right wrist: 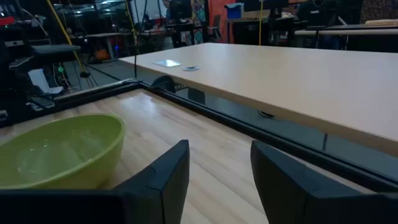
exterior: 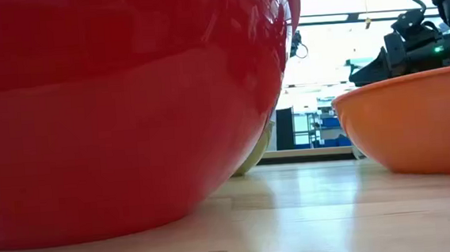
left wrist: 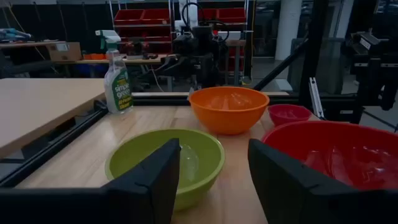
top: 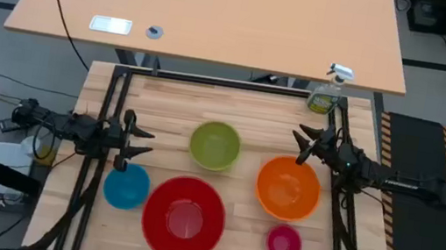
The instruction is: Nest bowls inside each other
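Note:
Five bowls stand apart on their bases on the wooden table. The red bowl is at the near middle, the orange bowl to its right, the yellow-green bowl in the middle, the blue bowl at the near left, and the small pink bowl at the near right. My left gripper hovers open at the table's left, just beyond the blue bowl and left of the yellow-green one. My right gripper hovers open just past the orange bowl's far rim. Neither touches anything.
A green spray bottle stands at the table's far right corner. A black frame rail runs along the table's far edge, with side rails by both arms. Bare wood lies between the yellow-green bowl and the far rail.

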